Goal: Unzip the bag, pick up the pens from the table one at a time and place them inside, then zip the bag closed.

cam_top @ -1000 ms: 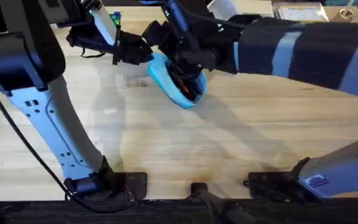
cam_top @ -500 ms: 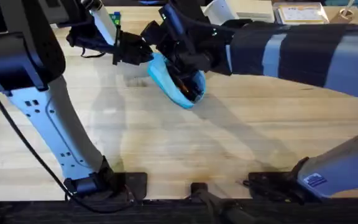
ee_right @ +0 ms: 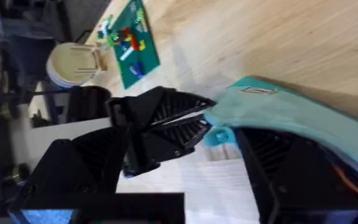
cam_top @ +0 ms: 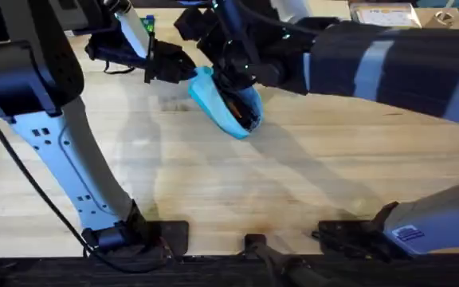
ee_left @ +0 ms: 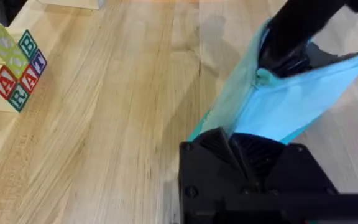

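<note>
The light-blue bag (cam_top: 217, 102) lies tilted at the far middle of the table (cam_top: 237, 183). Through its open lower end an orange-red and a dark pen (cam_top: 238, 112) show inside. My left gripper (cam_top: 186, 72) is shut on the bag's far-left end, and the left wrist view shows its fingers (ee_left: 247, 155) clamped on the fabric of the bag (ee_left: 291, 102). My right gripper (cam_top: 228, 76) hovers over the bag's upper half, open around the small blue zipper pull (ee_right: 219, 135) next to the left gripper (ee_right: 160, 124).
Coloured alphabet blocks (ee_left: 14, 68) stand on a wooden ledge at the table's side. A green board with small bricks (ee_right: 132, 37) and a stack of white plates (ee_right: 73, 62) lie beyond the bag. Bare wood stretches across the near half of the table.
My right gripper has risen a little. The left gripper and the bag have stayed put.
</note>
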`<move>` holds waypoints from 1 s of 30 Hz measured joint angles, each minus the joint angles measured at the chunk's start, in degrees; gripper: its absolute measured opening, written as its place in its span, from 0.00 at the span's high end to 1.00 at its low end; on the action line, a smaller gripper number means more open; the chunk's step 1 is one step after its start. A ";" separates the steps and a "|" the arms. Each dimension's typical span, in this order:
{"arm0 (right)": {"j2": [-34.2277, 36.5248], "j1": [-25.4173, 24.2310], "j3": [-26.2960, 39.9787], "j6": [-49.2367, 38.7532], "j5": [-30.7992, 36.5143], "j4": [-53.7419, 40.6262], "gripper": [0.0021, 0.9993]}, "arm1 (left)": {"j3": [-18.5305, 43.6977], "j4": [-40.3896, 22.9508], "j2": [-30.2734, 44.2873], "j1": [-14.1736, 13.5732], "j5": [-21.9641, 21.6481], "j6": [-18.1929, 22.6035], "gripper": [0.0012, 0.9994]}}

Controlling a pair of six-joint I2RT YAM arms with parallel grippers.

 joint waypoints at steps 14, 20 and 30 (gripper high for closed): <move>-9.21 0.00 0.00 -12.25 0.39 6.08 0.00 | 0.00 -0.02 0.00 0.11 -0.04 0.00 0.96; -11.93 0.00 0.00 -21.65 0.42 6.09 0.00 | 0.00 -0.02 0.00 0.11 -0.04 0.00 0.96; -14.26 0.00 0.02 -34.54 -0.15 3.48 0.00 | 0.00 -0.02 0.02 0.11 -0.04 0.00 0.96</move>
